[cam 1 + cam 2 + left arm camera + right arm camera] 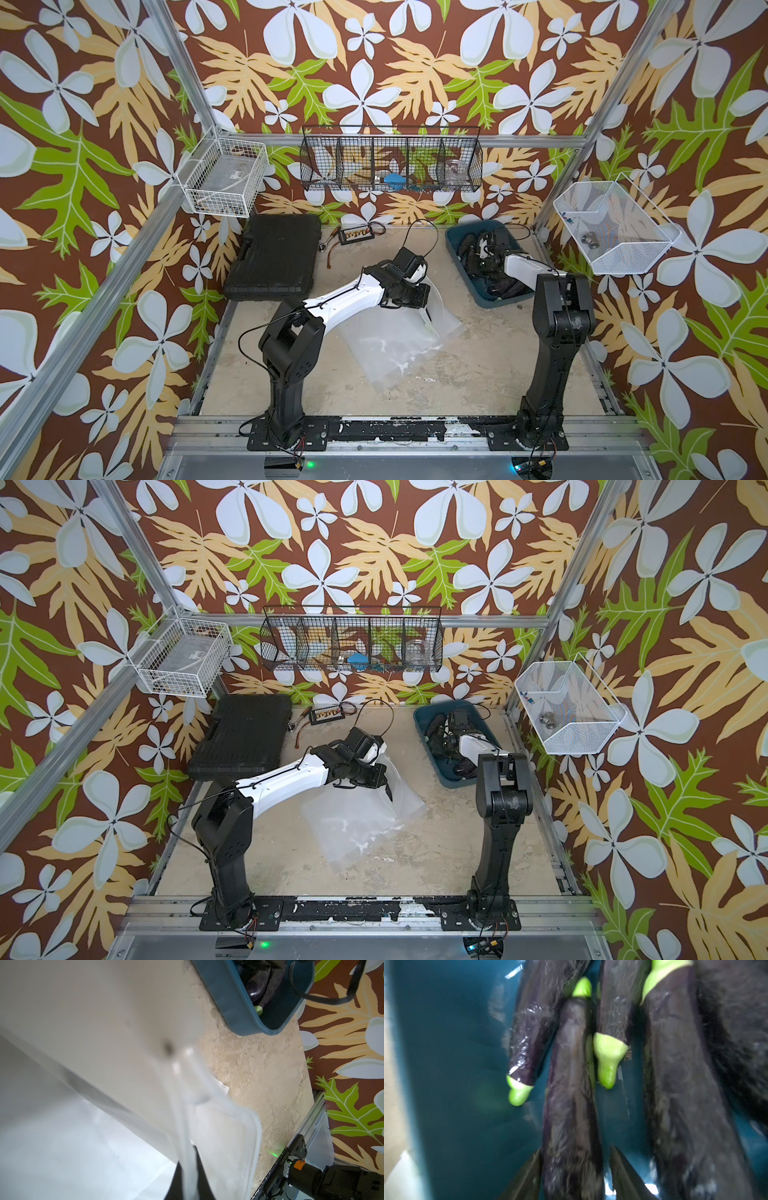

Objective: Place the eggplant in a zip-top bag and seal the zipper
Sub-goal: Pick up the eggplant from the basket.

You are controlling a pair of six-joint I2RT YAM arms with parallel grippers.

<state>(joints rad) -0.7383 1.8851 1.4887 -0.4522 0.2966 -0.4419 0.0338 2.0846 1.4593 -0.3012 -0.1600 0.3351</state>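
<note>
Left jaws clamp the lifted rim of the clear bag (pixel 218 1122), a pinch seen close only in the left wrist view. Both top views show the bag's body spread at the middle of the bench (pixel 478 374). Right jaws stand apart astride one eggplant (pixel 571 1122), not squeezing it, visible solely from the right wrist. From above, that arm merely dips into the blue tub (pixel 455 253) at two o'clock.

Glossy eggplant (pixel 571 1105), clear plastic bag (pixel 390 345), rough table (pixel 478 365).
</note>
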